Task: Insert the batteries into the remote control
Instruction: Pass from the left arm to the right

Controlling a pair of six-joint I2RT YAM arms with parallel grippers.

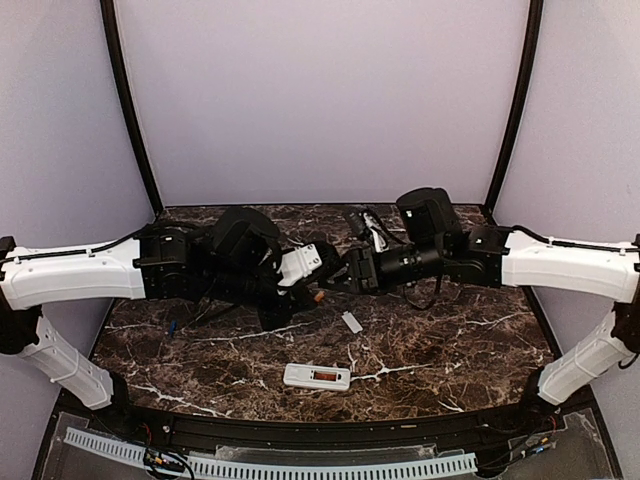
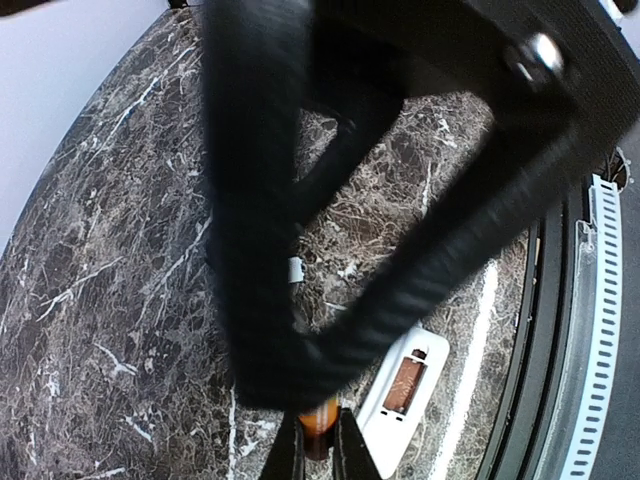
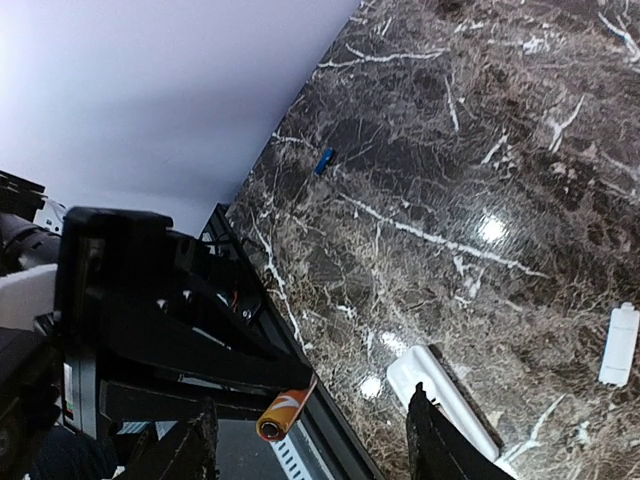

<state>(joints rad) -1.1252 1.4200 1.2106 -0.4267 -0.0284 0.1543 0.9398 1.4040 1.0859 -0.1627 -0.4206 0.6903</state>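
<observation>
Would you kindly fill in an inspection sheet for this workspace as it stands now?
Surface: dark marble table, glossy, no spill seen.
Job's things: remote control lies back up near the front edge, recess uncovered; orange-red battery held in the air; blue battery loose on the table's left side.
Clutter: small white cover lies beyond the remote control, apart from it.
Grippers: left gripper shut on the orange-red battery; right gripper open, its fingers either side of that battery.
Cables: black cables run along the arms.
Surroundings: lilac walls; white slotted duct along the front.
</observation>
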